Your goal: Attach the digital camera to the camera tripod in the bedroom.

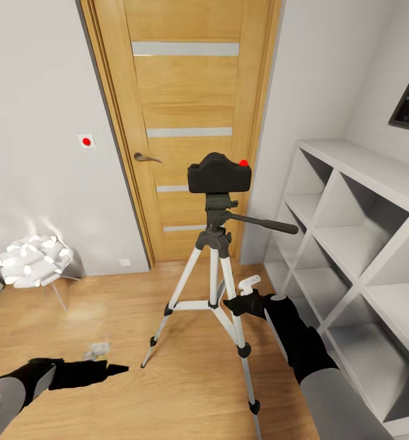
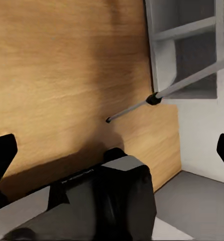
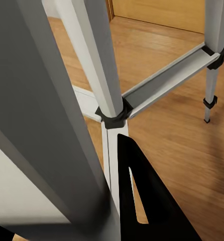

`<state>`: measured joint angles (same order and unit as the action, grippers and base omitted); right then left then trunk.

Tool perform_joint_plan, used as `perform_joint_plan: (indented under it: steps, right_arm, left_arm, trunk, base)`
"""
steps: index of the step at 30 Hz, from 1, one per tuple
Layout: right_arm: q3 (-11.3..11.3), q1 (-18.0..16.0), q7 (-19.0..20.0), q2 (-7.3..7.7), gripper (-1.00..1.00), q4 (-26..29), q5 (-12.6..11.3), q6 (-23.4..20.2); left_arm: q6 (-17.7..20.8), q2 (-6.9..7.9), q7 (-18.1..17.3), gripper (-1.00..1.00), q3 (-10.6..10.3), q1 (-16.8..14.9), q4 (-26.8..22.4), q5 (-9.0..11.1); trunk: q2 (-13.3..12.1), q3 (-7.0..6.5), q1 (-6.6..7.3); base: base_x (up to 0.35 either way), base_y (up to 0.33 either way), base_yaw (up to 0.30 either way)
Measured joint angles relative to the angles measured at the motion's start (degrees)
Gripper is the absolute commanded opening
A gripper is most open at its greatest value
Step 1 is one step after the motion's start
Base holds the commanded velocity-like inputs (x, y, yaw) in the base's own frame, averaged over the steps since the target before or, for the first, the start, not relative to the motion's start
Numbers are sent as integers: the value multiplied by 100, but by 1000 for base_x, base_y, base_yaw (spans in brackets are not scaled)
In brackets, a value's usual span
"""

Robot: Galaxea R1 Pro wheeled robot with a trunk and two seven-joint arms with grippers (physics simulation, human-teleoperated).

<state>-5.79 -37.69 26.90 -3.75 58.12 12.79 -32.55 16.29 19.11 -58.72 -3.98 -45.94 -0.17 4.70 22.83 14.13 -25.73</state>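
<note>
Head view. The digital camera (image 1: 219,173), black with a red button (image 1: 243,163) at its top right, sits on the black head of the camera tripod (image 1: 217,269) at the centre of the frame. The tripod stands upright on the light wood plank floor (image 1: 107,305), its three silver legs spread and its black pan handle (image 1: 267,223) pointing toward the right. Behind it is an oak door (image 1: 186,122) with frosted strips; a white cube shelf (image 1: 363,244) occupies the right of the frame, and a white ball-shaped lamp (image 1: 33,261) stands at the left.

The right gripper (image 1: 244,299) lies at lower centre-right, against the tripod's near right leg, about level with the cross brace. In the right wrist view a silver leg (image 3: 92,60) and the brace (image 3: 167,75) pass close before the camera beside one black finger (image 3: 147,201); whether the fingers clasp the leg cannot be told.

The left gripper (image 1: 101,370) hangs low at lower left, above the floor and well apart from the tripod. In the left wrist view its two black fingers (image 2: 1,155) sit at opposite edges of the frame, spread wide with nothing between them; a tripod leg (image 2: 157,98) crosses the distance.
</note>
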Motion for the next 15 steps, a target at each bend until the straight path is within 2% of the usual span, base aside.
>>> perform_joint_plan:
  steps: [3, 4, 5, 8, 9, 10, 11, 12, 14, 15]
  right_arm:
    - [0, 0, -2, 0, -100, -2, -1, 1]
    - [-2, 0, -6, 0, -100, -2, -6, -1]
    - [-2, 0, -7, 0, -100, -2, -7, -1]
    - [-3, 0, -11, 0, -100, -3, -13, -2]
    - [-4, 0, -15, 0, -100, -3, -19, -4]
    - [-4, 0, -17, 0, -100, -4, -23, -5]
    - [-5, 0, -18, 0, 100, -4, -24, -6]
    - [4, 3, -15, 0, 100, -170, 76, 21]
    - [2, 2, -14, -1, 100, -180, 70, 12]
    - [4, 2, -13, 0, 100, -183, 92, 17]
  left_arm:
    - [-449, -150, 617, 100, 12, 582, 4, 541]
    - [-640, -239, 1156, 100, 47, 911, 5, 878]
    - [-731, -284, 1473, 100, 11, 1144, 8, 1030]
    - [-882, -451, 2462, 100, 32, 1544, 8, 1423]
    - [-943, -594, 3079, 100, 23, 1738, 10, 1591]
    - [-965, -678, 3379, 100, 39, 1825, 9, 1664]
    - [-982, -756, 3647, 100, 42, 1889, 9, 1716]
    - [-995, -830, 3889, 100, 43, 1943, 9, 1759]
    - [-1010, -1070, 4640, 100, 41, 2130, 10, 1859]
    - [-1007, -1120, 4792, 100, 47, 2172, 9, 1878]
  trunk:
    - [0, 0, 0]
    - [0, -1, 0]
    - [1, 0, 0]
    - [1, 0, 0]
    - [1, 0, 0]
    - [1, 0, 0]
    - [1, -1, 0]
    - [-3, 0, -2]
    - [-2, 1, -2]
    - [-2, 0, -2]
  base:
    - [0, 0, 0]
    - [0, 0, 0]
    - [0, 0, 0]
    - [0, 0, 0]
    - [0, 0, 0]
    - [0, 0, 0]
    - [0, 0, 0]
    - [0, 0, 0]
    - [0, 0, 0]
    - [0, 0, 0]
